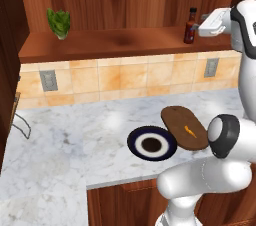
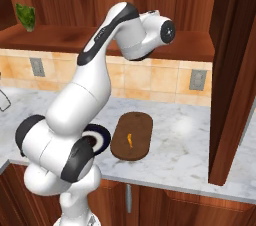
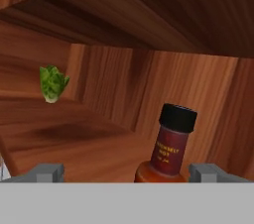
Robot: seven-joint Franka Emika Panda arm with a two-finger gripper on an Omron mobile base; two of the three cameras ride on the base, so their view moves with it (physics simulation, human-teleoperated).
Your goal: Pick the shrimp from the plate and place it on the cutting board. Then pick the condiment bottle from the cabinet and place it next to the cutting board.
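Shrimp (image 1: pixel 189 130) is lying on the cutting board (image 1: pixel 180 120), roughly dead centre, so the plate (image 1: pixel 151 144) just beside the board at its 8 o'clock has nothing but its dark middle in it. Both sit on the marble countertop (image 1: pixel 75 140). Up in the cabinet (image 1: pixel 100 45), the bottle (image 1: pixel 190 26) stands upright on the shelf near the right end, black cap on. A leafy green lettuce (image 1: pixel 59 23) sits way over at 9 o'clock from it on the same shelf. In the hand view the gripper (image 3: pixel 129 173) has its jaws spread wide either side of the bottle, not touching it, holding nothing.
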